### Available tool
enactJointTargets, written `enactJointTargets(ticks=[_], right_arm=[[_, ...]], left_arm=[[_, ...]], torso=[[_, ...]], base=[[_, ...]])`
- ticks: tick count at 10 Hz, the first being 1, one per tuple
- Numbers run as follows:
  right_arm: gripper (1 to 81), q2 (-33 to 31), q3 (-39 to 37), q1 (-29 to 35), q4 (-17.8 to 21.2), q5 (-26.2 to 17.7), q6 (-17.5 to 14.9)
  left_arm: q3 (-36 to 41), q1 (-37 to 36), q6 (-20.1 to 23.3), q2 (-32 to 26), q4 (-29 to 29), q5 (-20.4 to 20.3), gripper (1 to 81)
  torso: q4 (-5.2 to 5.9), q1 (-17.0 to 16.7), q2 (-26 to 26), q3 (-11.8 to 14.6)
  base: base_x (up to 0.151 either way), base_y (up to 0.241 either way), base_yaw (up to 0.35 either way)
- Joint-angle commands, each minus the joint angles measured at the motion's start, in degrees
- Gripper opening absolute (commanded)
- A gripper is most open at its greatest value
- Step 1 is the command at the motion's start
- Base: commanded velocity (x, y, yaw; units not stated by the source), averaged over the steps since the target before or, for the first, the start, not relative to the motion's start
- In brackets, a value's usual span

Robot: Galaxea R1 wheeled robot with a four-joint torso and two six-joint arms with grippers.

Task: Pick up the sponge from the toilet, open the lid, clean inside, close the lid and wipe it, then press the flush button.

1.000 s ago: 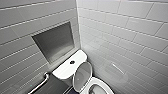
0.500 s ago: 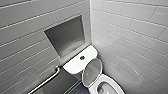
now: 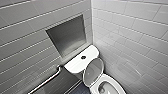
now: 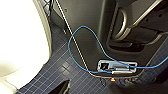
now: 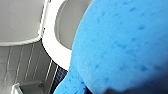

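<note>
Over the last second my head view has slid across the wall; the recessed niche (image 3: 67, 35) and the toilet (image 3: 113, 86) sit higher and further right than they did. That is my camera moving, not the fixtures, and in the last half-second the picture has hardly shifted, so I judge I am settling in front of the bowl.

The lid (image 3: 93, 71) stands raised, leaning back toward the tank (image 3: 75, 65), whose dark flush button (image 3: 83, 57) is untouched; the bowl lies open below it.

The sponge (image 5: 120, 47) hangs bright blue and very close before my right wrist camera, above the white bowl rim (image 5: 51, 42) and touching nothing I can see; from that I judge my right gripper is clamped on the sponge.

My left wrist looks along the toilet's white flank (image 4: 22, 37) to the dark blue floor tiles (image 4: 62, 67) and a blue cable (image 4: 75, 40); the state of my left gripper I cannot tell.

With the sponge in hand and the lid up, cleaning inside is the step in hand; closing, wiping and flushing remain.
</note>
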Motion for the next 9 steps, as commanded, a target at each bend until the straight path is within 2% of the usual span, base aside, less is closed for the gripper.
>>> enactJointTargets(ticks=[1, 4, 7, 9], right_arm=[[1.0, 2.8, -5.9, 10.8, 0.5, -10.7, 0.0], [1.0, 6.3, -9.4, 17.5, -0.1, -17.3, 0.1], [1.0, 7.4, -9.1, 22.6, -0.1, -18.9, 0.0], [1.0, 8.0, -9.2, 26.8, 0.0, -22.3, 0.0]], left_arm=[[-0.5, 1.2, -0.3, -0.6, 0.1, 3.0, 81.1], [-0.5, 1.3, -0.3, 0.0, 0.1, 3.2, 81.1], [-0.5, 1.3, -0.3, 0.3, 0.1, 3.3, 81.1], [-0.5, 1.4, -0.3, 0.5, 0.1, 4.0, 81.1]], torso=[[0.00, 0.0, 0.0, 0.0], [0.02, 0.0, 0.0, 0.0], [0.02, 0.0, 0.0, -4.5], [0.02, 0.0, 0.0, -7.2]], base=[[0.000, 0.000, 0.000], [0.000, 0.000, 0.000], [0.000, 0.000, 0.000], [0.000, 0.000, 0.000]])
